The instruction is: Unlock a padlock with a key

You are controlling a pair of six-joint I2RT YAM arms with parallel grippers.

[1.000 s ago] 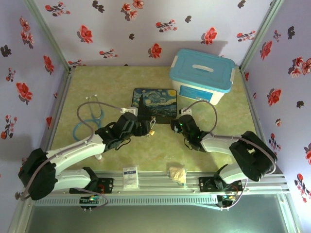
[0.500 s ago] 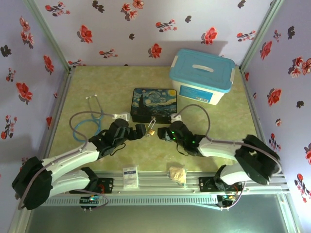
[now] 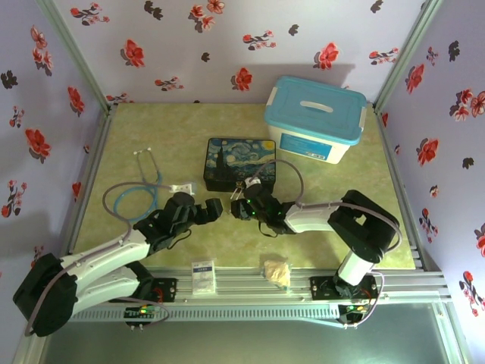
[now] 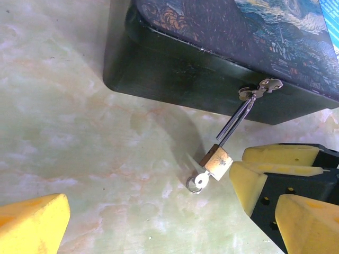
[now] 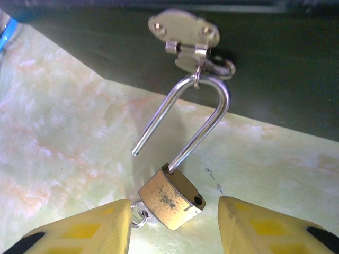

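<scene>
The brass padlock (image 5: 170, 205) hangs by its silver shackle (image 5: 204, 114) from the hasp (image 5: 184, 33) on the painted box (image 4: 222, 47). The shackle's free end is out of the body. The key (image 4: 200, 181) sticks out of the padlock's underside with its ring (image 5: 139, 217) on the table. My right gripper (image 5: 172, 222) stands open with the padlock body between its fingers (image 4: 249, 182); the left finger is right at the ring. My left gripper (image 4: 169, 233) is open a little left of the padlock (image 4: 217, 161), holding nothing. In the top view, left gripper (image 3: 214, 208) and right gripper (image 3: 244, 206) face each other before the box (image 3: 241, 161).
A white bin with a blue lid (image 3: 314, 117) stands at the back right. A blue stethoscope (image 3: 140, 186) lies left of the box. A white card (image 3: 202, 277) and a crumpled scrap (image 3: 276, 271) rest on the near rail.
My right gripper has moved left until its fingers flank the padlock. My left gripper has drawn back to the left, away from the padlock.
</scene>
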